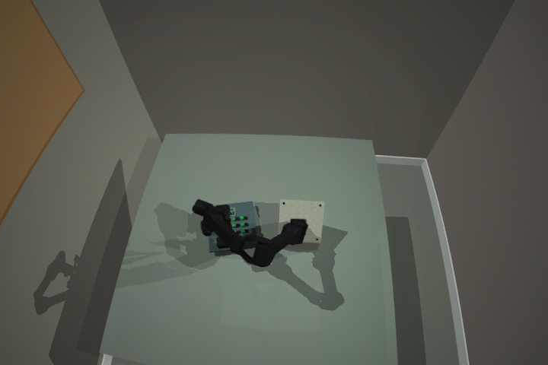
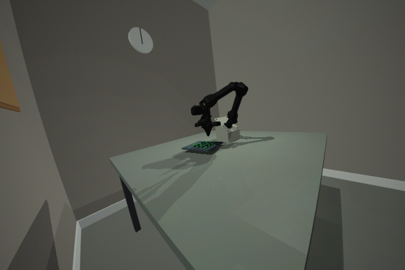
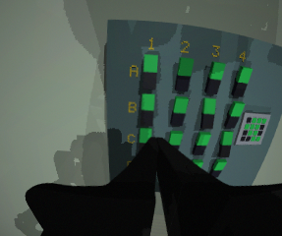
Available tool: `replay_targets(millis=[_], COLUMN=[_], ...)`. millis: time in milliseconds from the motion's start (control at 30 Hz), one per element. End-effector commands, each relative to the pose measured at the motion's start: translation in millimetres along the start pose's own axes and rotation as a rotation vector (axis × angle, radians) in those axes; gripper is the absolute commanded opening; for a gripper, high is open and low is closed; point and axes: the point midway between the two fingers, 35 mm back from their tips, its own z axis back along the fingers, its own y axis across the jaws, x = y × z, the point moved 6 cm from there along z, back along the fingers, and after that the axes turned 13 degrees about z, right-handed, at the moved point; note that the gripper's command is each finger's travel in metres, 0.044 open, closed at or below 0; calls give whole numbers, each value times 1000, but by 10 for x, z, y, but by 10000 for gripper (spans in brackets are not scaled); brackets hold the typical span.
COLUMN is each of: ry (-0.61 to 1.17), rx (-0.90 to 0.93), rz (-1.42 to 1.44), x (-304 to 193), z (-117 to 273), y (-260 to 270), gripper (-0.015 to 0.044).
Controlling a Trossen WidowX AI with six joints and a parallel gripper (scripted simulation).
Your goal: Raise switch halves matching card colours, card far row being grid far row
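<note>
The panel (image 1: pixel 246 209) (image 2: pixel 194 148) (image 3: pixel 123 44) is the landmark: the pale green surface (image 1: pixel 257 167) (image 2: pixel 241 190) (image 3: pixel 42 98) extends all around it, and the white base (image 1: pixel 301 211) (image 2: pixel 223 135) stands near it. Beyond the panel, only the exterior view shows a wall clock (image 2: pixel 140 40). Only the wrist view makes the card (image 3: pixel 253 129) readable, at the panel's side beside column 4. Above the panel, the hand (image 2: pixel 208 135) (image 3: pixel 155 144) is pressed together, empty.

My arm (image 1: pixel 225 228) (image 2: pixel 223 92) is all black, with slim links and thick, rounded joints. Its jaws (image 2: pixel 208 135) are also black, with wide shoulders which become narrow to pointed tips. I cannot read any marking on my arm.
</note>
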Motion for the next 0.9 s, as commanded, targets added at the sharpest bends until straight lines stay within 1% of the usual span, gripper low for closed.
replay_targets(millis=[0, 300, 867], ry=[-5, -12, -12], rx=[12, 13, 13], rz=[-10, -10, -10], x=[-48, -60, -62], z=[-245, -420, -561], y=[39, 50, 52], gripper=[0, 0, 0])
